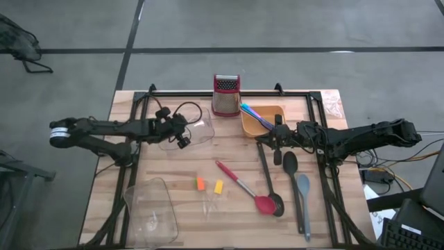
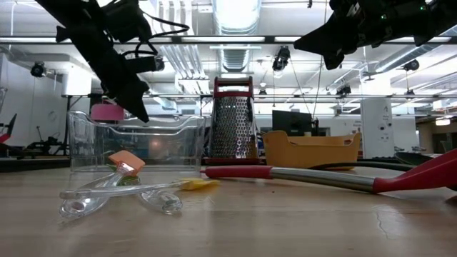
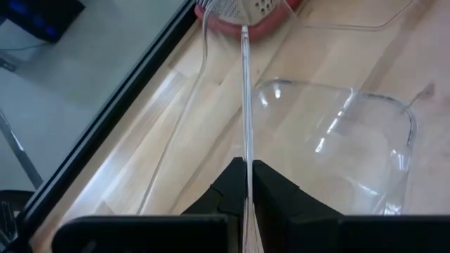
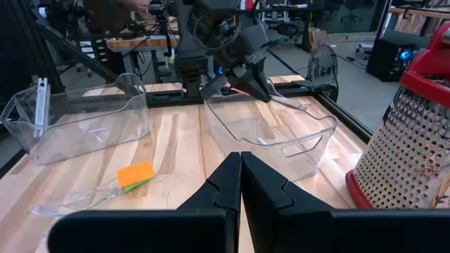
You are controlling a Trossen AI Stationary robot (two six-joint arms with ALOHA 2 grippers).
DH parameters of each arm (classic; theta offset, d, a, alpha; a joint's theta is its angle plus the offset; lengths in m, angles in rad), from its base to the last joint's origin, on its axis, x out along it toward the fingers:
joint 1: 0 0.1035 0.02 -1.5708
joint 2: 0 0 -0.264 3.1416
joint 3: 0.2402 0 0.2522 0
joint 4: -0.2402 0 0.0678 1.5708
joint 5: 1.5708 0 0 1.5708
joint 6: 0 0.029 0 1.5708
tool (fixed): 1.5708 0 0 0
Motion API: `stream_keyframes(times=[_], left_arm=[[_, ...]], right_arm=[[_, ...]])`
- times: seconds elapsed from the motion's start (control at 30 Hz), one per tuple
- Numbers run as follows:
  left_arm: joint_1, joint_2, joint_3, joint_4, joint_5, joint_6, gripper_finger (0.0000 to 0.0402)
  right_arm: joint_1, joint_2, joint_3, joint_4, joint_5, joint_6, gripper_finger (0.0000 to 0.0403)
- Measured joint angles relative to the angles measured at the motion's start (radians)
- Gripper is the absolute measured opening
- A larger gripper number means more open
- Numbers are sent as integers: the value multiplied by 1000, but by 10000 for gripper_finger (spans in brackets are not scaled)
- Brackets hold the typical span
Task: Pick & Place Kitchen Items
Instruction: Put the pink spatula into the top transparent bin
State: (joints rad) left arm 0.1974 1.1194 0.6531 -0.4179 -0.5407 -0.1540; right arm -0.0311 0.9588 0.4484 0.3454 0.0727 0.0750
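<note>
Wooden table (image 1: 173, 173) from above: the red spatula (image 1: 244, 189) lies mid-table beside the dark spoons (image 1: 291, 167) (stiff, light; best held mid-handle). Left wrist view: the left gripper (image 3: 247, 184) pinches a utensil's thin clear handle. Right wrist view: the right gripper (image 4: 240, 176) is pressed together, empty.

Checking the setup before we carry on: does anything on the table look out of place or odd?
No: the left claw is shut on a utensil's thin clear handle, over a clear tub near the grater. The right claw hangs shut over the spoons, holding nothing.
</note>
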Motion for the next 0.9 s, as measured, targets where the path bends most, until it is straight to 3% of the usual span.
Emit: stream_keyframes(times=[0.9], left_arm=[[4,2,-19,8,65,27,46]], right_arm=[[0,0,0,0,0,0,8]])
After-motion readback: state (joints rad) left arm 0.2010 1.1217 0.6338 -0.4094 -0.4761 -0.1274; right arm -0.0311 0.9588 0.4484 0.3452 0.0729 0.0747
